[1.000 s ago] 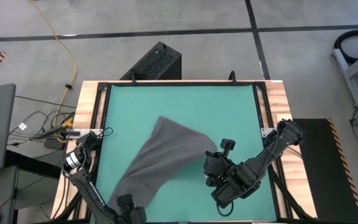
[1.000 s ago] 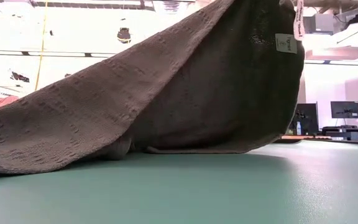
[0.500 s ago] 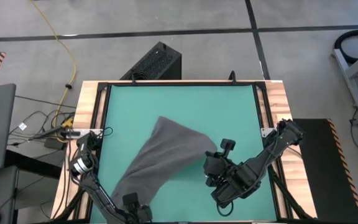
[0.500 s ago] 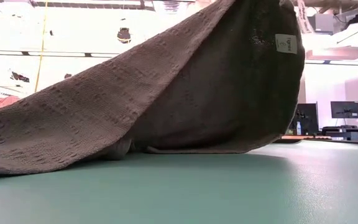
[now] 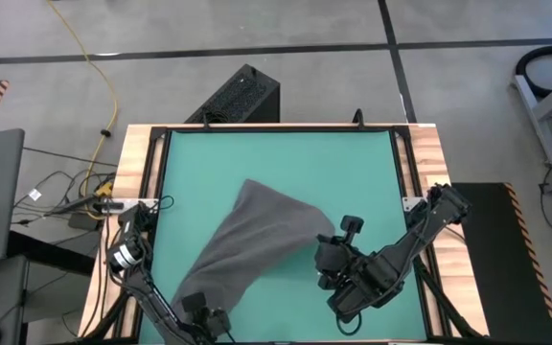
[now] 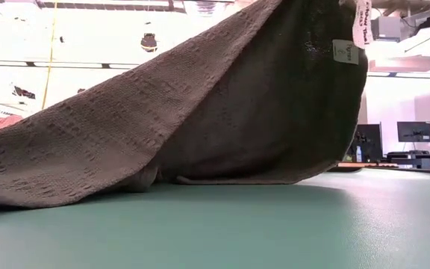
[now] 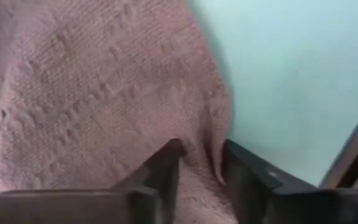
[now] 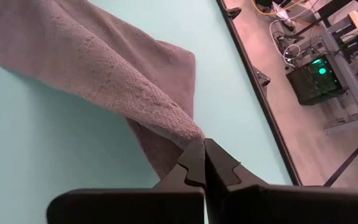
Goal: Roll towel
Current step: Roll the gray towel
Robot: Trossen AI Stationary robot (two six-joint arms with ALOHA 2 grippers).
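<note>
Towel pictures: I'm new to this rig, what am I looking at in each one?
Two dark robot arms work at a green table. The overhead picture shows both; one is shot level from the tabletop; the other two come from cameras on each wrist. A grey towel lies on the table. The right pincer is shut on one corner and lifts it, so the cloth hangs like a tent with its white tag showing. The left pincer sits at the towel's near edge with a fold of cloth between its fingers.

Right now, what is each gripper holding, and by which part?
The right gripper is shut on a corner of the towel, lifting it. The left gripper straddles a fold at the towel's opposite end; a firm grip cannot be told.
</note>
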